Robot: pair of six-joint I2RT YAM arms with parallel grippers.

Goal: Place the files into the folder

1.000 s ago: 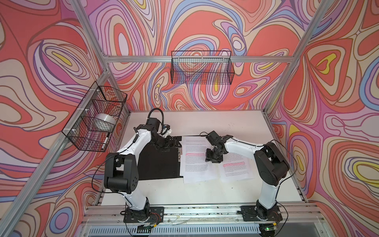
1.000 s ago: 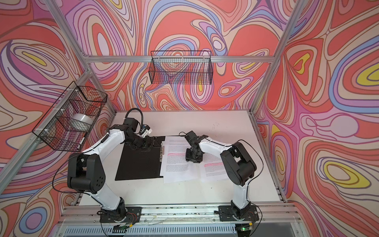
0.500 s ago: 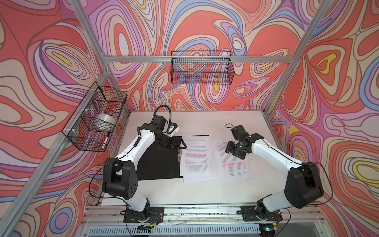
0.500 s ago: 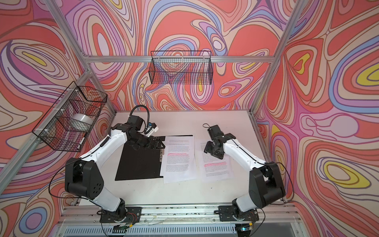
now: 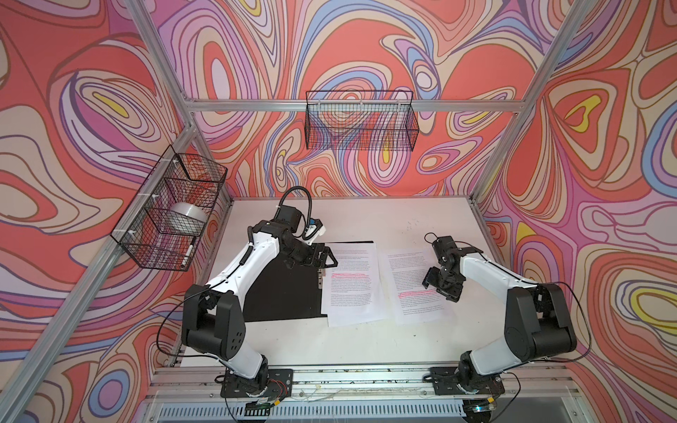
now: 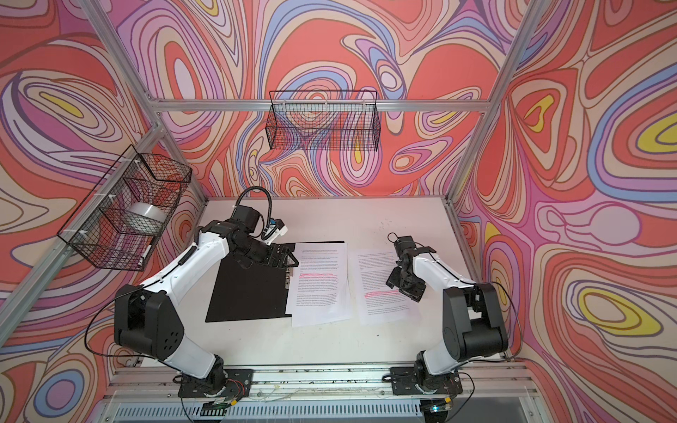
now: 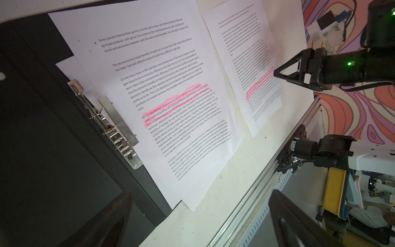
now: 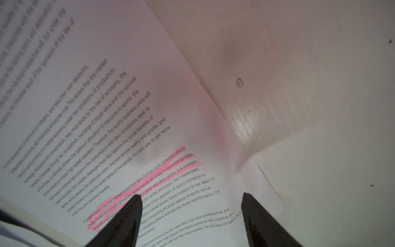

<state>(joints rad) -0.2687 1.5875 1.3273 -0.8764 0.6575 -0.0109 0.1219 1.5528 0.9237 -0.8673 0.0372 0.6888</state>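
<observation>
Fingers of right gripper point(image 5: 439, 287) standing spread, pinching nothing; loose sheet point(image 5: 410, 293) lying under them, its outer edge running between them. Fingers of left gripper point(image 5: 319, 256) gaping wide over the open folder point(image 5: 285, 293), metal clip point(image 7: 111, 126) just ahead, other sheets point(image 5: 351, 285) lying beyond it. Risk: fingers closing on flat paper likely slipping or crumpling it; dragging could be skewing the stack.

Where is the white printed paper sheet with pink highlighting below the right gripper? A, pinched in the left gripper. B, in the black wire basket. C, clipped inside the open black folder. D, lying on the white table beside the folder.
D: in both top views the printed white sheet lies on the white table, apart from the open black folder, under the open right gripper.
</observation>
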